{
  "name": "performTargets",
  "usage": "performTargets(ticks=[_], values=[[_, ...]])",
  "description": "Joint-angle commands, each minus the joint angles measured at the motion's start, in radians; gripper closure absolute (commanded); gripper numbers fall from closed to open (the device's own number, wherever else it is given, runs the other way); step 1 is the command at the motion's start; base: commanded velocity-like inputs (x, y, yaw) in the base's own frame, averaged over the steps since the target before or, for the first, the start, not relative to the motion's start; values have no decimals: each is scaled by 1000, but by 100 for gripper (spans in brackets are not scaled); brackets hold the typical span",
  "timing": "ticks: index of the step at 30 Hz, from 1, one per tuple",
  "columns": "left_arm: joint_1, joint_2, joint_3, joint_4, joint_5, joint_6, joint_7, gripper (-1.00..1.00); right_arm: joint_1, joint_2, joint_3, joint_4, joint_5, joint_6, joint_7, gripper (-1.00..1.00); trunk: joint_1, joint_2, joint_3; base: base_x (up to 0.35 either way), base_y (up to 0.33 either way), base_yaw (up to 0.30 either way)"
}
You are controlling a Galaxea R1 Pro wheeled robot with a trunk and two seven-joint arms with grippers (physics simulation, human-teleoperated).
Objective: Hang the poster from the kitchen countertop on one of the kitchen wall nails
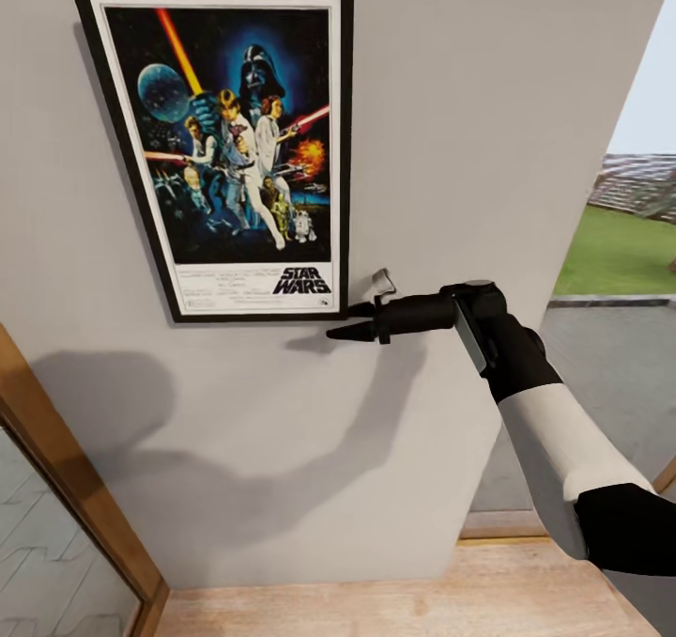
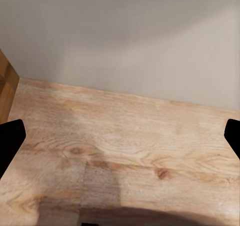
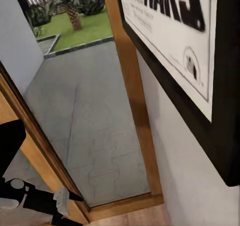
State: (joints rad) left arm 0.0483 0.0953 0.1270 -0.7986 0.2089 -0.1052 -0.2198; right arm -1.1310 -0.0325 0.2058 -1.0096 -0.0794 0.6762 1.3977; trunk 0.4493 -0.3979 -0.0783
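Note:
The Star Wars poster [image 1: 225, 144] hangs flat against the grey wall [image 1: 488, 101], high on the left, its black frame and white border fully visible. Its lower corner [image 3: 200, 86] shows close up in the right wrist view. My right gripper [image 1: 340, 324] points at the wall just beside the poster's lower right corner, jaws wide open with nothing between them. A small grey metal piece [image 1: 383, 285] sticks out just above its fingers; I cannot tell what it is. My left gripper [image 2: 120, 141] hangs open over the wooden floor [image 2: 125, 151]. The kitchen countertop is out of view.
A wooden door frame [image 1: 66, 468] with a glass pane runs down the left of the wall. To the right an opening [image 1: 620, 252] looks out on grey paving and grass. Wooden floor [image 1: 422, 599] lies along the wall's foot.

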Motion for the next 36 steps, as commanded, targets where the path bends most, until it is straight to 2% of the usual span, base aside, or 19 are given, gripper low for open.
performTargets(ticks=[1, 19, 24, 25, 27, 28, 30, 31, 32, 33, 34, 35, 36], values=[[0, 0, 2, -1, 9, 1, -7, -100, -1, -1, 3, 0, -8, 11, -2, -100, 1, -2, -2, 41, 0, 0], [0, 0, 2, -1, 9, 1, -7, -100, -1, -1, 4, -5, -10, 10, 0, -100, 1, -2, -2, 7, 0, 0], [0, 0, 3, -1, 9, 1, -7, -100, 5, -1, 8, -34, -10, -1, 1, -100, 1, -2, -2, -31, 0, 0], [-1, 0, 3, -1, 9, 1, -7, -100, 38, -1, 13, -116, -9, -45, 1, -100, 1, -2, -2, -9, 0, 0], [0, 0, 3, -1, 9, 1, -7, -100, 79, -1, 15, -143, -7, -74, 2, -100, 1, -2, -2, -6, 0, 0], [-1, 0, 3, -1, 9, 1, -7, -100, 136, -2, 15, -166, -5, -109, 2, -100, 1, -2, -2, -4, 0, 0], [-1, 0, 3, -1, 9, 1, -7, -100, 202, -2, 16, -183, -4, -151, 3, -100, 1, -2, -2, -3, 0, 0], [-1, 0, 4, 0, 9, 1, -7, -100, 353, -3, 14, -201, -3, -278, 5, -100, 1, -2, -2, 0, 0, 0], [0, 0, 4, 0, 9, 1, -7, -100, 387, -4, 14, -203, -2, -311, 5, -100, 1, -2, -2, 0, 0, 0], [0, 0, 4, 0, 9, 1, -7, -100, 447, -4, 14, -205, -1, -363, 5, -100, 1, -2, -2, 0, 0, 0], [0, 0, 5, 1, 9, 1, -7, -100, 474, -4, 14, -205, -1, -384, 5, -100, 1, -2, -2, 0, 0, 0], [0, 0, 5, 1, 9, 1, -8, -100, 540, -13, 12, -178, -2, -434, 1, -100, 1, -2, -2, 0, 0, 0], [0, 0, 5, 1, 10, 1, -9, -100, 573, -22, 11, -153, -2, -463, -4, -100, 1, -2, -2, 0, 0, 0]])
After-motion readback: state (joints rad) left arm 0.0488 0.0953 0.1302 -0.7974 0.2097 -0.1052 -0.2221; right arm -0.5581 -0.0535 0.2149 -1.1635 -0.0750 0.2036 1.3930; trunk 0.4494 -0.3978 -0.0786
